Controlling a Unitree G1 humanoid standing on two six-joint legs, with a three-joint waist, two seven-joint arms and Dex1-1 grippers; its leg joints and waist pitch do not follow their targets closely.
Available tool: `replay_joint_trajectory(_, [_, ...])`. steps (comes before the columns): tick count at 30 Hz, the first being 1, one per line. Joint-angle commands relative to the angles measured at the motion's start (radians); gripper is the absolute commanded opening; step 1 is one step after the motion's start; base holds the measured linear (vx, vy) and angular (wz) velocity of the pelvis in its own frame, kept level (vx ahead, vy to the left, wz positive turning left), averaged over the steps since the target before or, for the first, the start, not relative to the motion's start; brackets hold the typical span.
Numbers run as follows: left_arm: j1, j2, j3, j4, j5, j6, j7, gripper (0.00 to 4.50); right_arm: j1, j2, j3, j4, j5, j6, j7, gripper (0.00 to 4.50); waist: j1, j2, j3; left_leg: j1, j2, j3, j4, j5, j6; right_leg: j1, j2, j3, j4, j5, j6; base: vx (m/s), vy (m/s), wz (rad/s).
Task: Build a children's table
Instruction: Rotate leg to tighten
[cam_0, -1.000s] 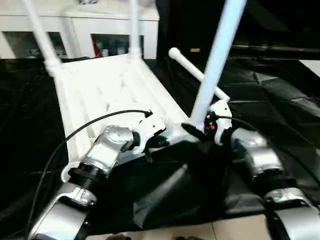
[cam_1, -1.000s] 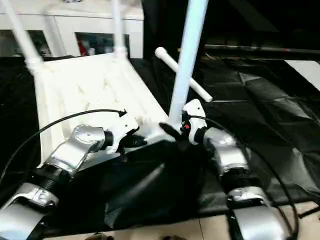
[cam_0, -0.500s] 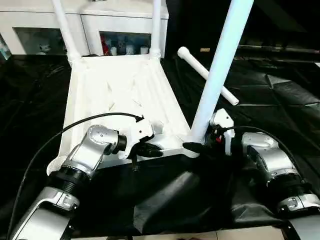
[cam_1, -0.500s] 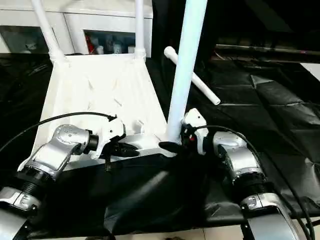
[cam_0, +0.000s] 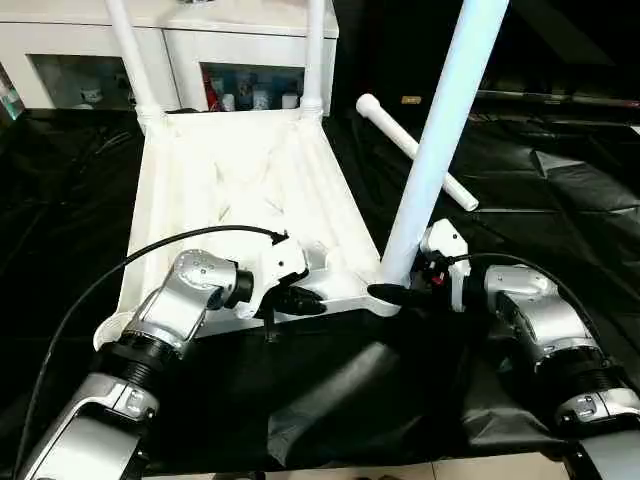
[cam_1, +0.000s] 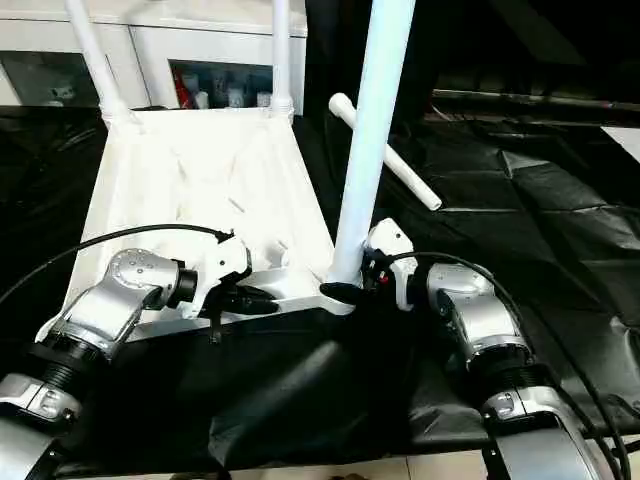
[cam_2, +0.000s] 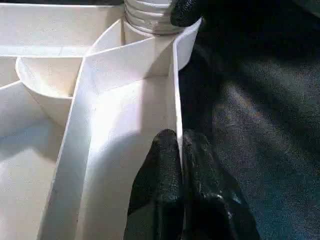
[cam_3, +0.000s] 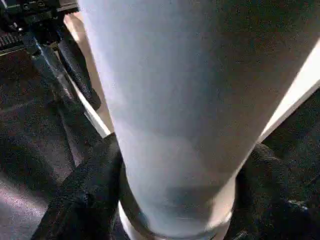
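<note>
Left eye view: the upturned tabletop (cam_0: 230, 190) fills centre-left, and the right tool (cam_0: 395, 293) clamps a leg (cam_0: 430, 160) at its near-right corner. Left wrist view: the left tool (cam_2: 181, 150) pinches the tabletop's rim (cam_2: 175, 100).

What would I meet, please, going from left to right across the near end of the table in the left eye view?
Left pincer shut on the tabletop rim → upright leg at the near right corner socket → right pincer around that leg's base.
</note>
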Motion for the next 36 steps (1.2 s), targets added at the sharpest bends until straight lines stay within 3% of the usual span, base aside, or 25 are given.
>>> replay_joint_trajectory(1, [-0.013, -0.054, -0.006, 0.022, -0.007, -0.005, 0.058, 0.0, 0.002, 0.041, -0.015, 0.066, -0.02, 0.001, -0.107, 2.72, -0.003, -0.014, -0.072, 0.017, 0.07, -0.031, -0.067, -0.206, 0.039, 0.042, -0.082, 0.063, -0.072, -0.313, -0.193, 0.0, 0.0, 0.0])
replay_joint_trajectory(4, [-0.03, -0.105, 0.021, 0.056, 0.013, 0.049, 0.188, 0.0, -0.015, 0.097, -0.077, 0.157, -0.028, -0.017, -0.319, 2.72, -0.01, -0.014, -0.066, 0.023, 0.068, -0.035, -0.072, -0.261, 0.004, 0.039, -0.083, 0.06, -0.083, -0.4, -0.178, 0.0, 0.0, 0.0])
replay_joint_trajectory(6, [-0.049, -0.163, 0.037, 0.09, 0.035, 0.09, 0.316, 0.0, -0.032, 0.156, -0.127, 0.207, -0.02, -0.004, -0.507, 2.72, -0.019, -0.013, -0.065, 0.029, 0.067, -0.041, -0.073, -0.317, -0.022, 0.035, -0.084, 0.056, -0.095, -0.491, -0.149, 0.0, 0.0, 0.0])
replay_joint_trajectory(8, [-0.066, -0.214, 0.06, 0.118, 0.046, 0.112, 0.43, 0.0, -0.046, 0.203, -0.16, 0.234, -0.007, 0.012, -0.626, 2.72, -0.03, -0.014, -0.064, 0.032, 0.065, -0.044, -0.073, -0.348, -0.031, 0.031, -0.083, 0.052, -0.104, -0.536, -0.133, 0.0, 0.0, 0.0])
replay_joint_trajectory(11, [-0.088, -0.29, 0.072, 0.143, 0.054, 0.143, 0.539, 0.0, -0.077, 0.283, -0.196, 0.269, 0.005, 0.032, -0.792, 2.71, -0.033, -0.015, -0.066, 0.033, 0.062, -0.046, -0.07, -0.36, -0.02, 0.029, -0.085, 0.049, -0.114, -0.574, -0.108, 0.0, 0.0, 0.0])
replay_joint_trajectory(13, [-0.096, -0.334, 0.05, 0.155, 0.082, 0.139, 0.587, 0.0, -0.111, 0.337, -0.186, 0.313, -0.026, 0.03, -0.884, 2.71, -0.036, -0.013, -0.066, 0.033, 0.062, -0.047, -0.073, -0.37, -0.02, 0.028, -0.082, 0.046, -0.116, -0.566, -0.095, 0.0, 0.0, 0.0])
replay_joint_trajectory(17, [-0.091, -0.342, 0.032, 0.148, 0.094, 0.12, 0.582, 0.0, -0.127, 0.369, -0.155, 0.319, -0.047, -0.019, -0.844, 2.71, -0.035, -0.012, -0.069, 0.03, 0.062, -0.045, -0.075, -0.375, -0.011, 0.03, -0.086, 0.047, -0.117, -0.542, -0.086, 0.0, 0.0, 0.0])
replay_joint_trajectory(19, [-0.087, -0.332, 0.034, 0.142, 0.094, 0.115, 0.576, 0.0, -0.13, 0.371, -0.161, 0.316, -0.039, -0.038, -0.82, 3.4, -0.036, -0.016, -0.07, 0.025, 0.065, -0.045, -0.079, -0.362, -0.004, 0.033, -0.083, 0.047, -0.113, -0.497, -0.095, 0.0, 0.0, 0.0])
replay_joint_trajectory(24, [-0.078, -0.299, 0.031, 0.127, 0.09, 0.092, 0.54, 0.0, -0.14, 0.348, -0.161, 0.306, -0.04, -0.054, -0.774, 3.62, -0.039, -0.016, -0.068, 0.021, 0.062, -0.045, -0.079, -0.365, 0.005, 0.035, -0.085, 0.047, -0.114, -0.516, -0.097, 0.0, 0.0, 0.0])
replay_joint_trajectory(28, [-0.057, -0.24, 0.035, 0.099, 0.064, 0.009, 0.423, 0.0, -0.126, 0.248, -0.128, 0.24, -0.048, -0.051, -0.585, 3.62, -0.037, -0.019, -0.068, 0.017, 0.063, -0.044, -0.076, -0.345, 0.021, 0.038, -0.088, 0.048, -0.116, -0.529, -0.086, 0.0, 0.0, 0.0])
replay_joint_trajectory(30, [-0.049, -0.208, 0.039, 0.086, 0.047, -0.002, 0.365, 0.0, -0.098, 0.181, -0.085, 0.183, -0.047, -0.048, -0.425, 3.62, -0.033, -0.022, -0.069, 0.02, 0.062, -0.041, -0.075, -0.331, 0.032, 0.038, -0.086, 0.049, -0.115, -0.517, -0.093, 0.0, 0.0, 0.0])
replay_joint_trajectory(34, [-0.027, -0.165, 0.032, 0.052, 0.009, -0.029, 0.251, 0.0, -0.066, 0.112, -0.05, 0.116, -0.047, -0.05, -0.28, 3.62, -0.026, -0.02, -0.071, 0.017, 0.066, -0.039, -0.075, -0.288, 0.045, 0.039, -0.085, 0.053, -0.105, -0.462, -0.121, 0.0, 0.0, 0.0])
replay_joint_trajectory(36, [-0.003, -0.121, 0.013, 0.011, -0.024, -0.029, 0.128, 0.0, -0.05, 0.068, -0.028, 0.074, -0.038, -0.043, -0.182, 3.62, -0.024, -0.019, -0.071, 0.019, 0.069, -0.038, -0.075, -0.281, 0.045, 0.039, -0.084, 0.055, -0.099, -0.424, -0.141, 0.0, 0.0, 0.0])
